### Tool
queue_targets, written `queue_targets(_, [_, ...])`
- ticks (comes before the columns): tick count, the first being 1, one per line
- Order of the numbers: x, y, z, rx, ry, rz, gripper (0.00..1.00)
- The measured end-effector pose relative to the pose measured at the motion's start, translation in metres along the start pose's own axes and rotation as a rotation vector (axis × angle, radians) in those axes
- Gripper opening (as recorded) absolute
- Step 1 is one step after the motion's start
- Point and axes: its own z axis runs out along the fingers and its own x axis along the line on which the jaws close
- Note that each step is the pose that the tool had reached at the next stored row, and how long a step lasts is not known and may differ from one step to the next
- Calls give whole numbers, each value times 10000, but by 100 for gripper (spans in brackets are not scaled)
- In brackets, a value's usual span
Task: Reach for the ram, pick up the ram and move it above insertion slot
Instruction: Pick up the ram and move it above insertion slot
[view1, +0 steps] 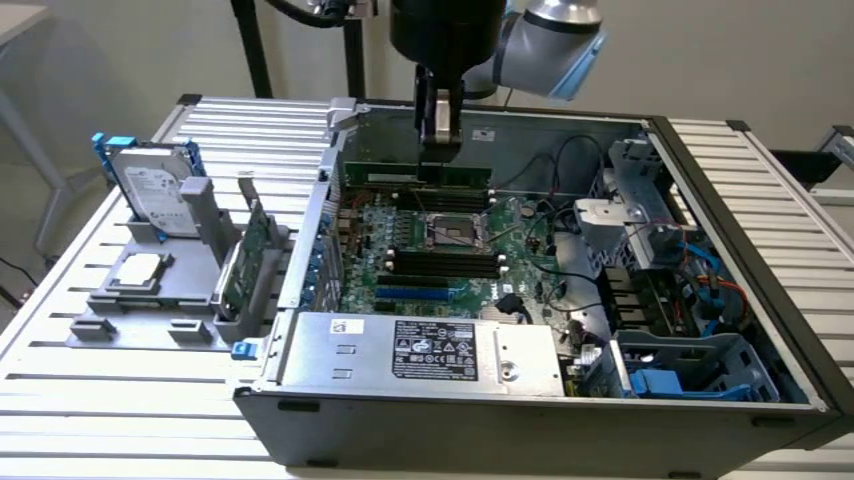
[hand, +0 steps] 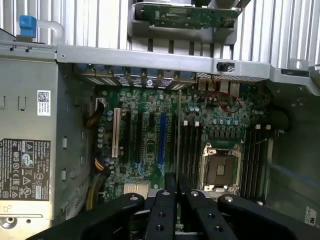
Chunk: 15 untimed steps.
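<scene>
The arm (view1: 534, 35) is reaching down from above, its grey elbow joint sitting beside a black wrist that is pointing straight down. The gripper (view1: 439, 140) is hanging vertically below the wrist, jaws nearly together and pinching the ram (view1: 447, 177), a thin green stick lying level just under them. In the wrist view the black fingers (hand: 167, 200) are converging on its edge.

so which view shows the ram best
The exterior view: the ram hangs broadside from the shut gripper, its full green length visible above the motherboard. The wrist view gives only its thin edge between the fingers.
</scene>
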Motion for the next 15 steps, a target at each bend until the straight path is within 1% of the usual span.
queue_targets(8, [-293,-200,91,-4,87,2,13])
queue_targets(15, [-551,-339,150,-7,162,3,13])
